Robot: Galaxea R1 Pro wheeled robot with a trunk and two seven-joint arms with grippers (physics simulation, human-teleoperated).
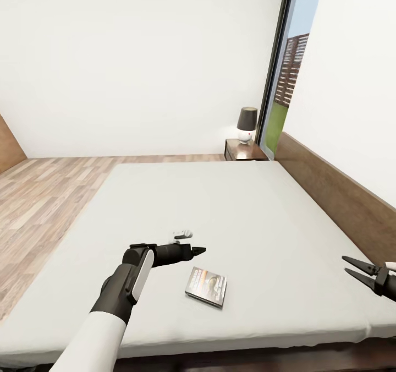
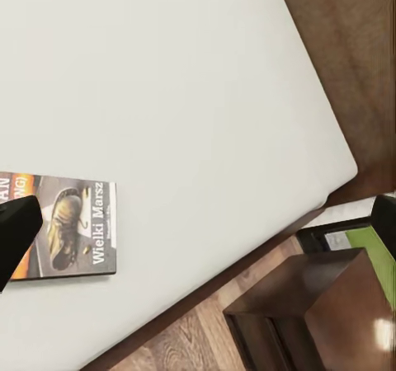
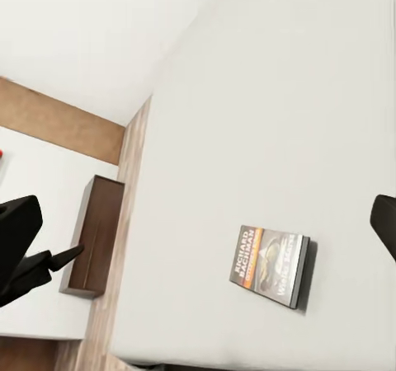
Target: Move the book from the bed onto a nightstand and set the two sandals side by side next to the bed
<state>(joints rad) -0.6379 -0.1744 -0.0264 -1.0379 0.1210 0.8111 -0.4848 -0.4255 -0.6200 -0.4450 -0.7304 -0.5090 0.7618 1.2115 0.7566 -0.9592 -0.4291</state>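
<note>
On the left of the room, light wood-plank floor (image 1: 44, 196) runs along the side of the bed (image 1: 220, 207), whose pale mattress spreads wide toward the dark headboard (image 1: 335, 190) at the right. Over the near part of the mattress the left claw (image 1: 199, 249) reaches out from its black-and-white arm, its fingers spread wide apart with nothing between them, though the head view shows them edge-on. A small white part of the left wrist shows just beyond the claw. Just to the right of the claw, apart from it, the book (image 1: 207, 286) lies flat on the mattress near the bed's front edge, cover up; the right wrist view shows "Richard Bachman" beside its orange band (image 3: 250, 254). At the far corner by the window (image 1: 286, 69) stands the nightstand (image 1: 245, 150), carrying a lamp (image 1: 247, 124) with a dark shade. At the far right edge, the right claw (image 1: 352, 267) hangs above the mattress with its two fingers spread apart and empty; its arm is cut off by the frame.
</note>
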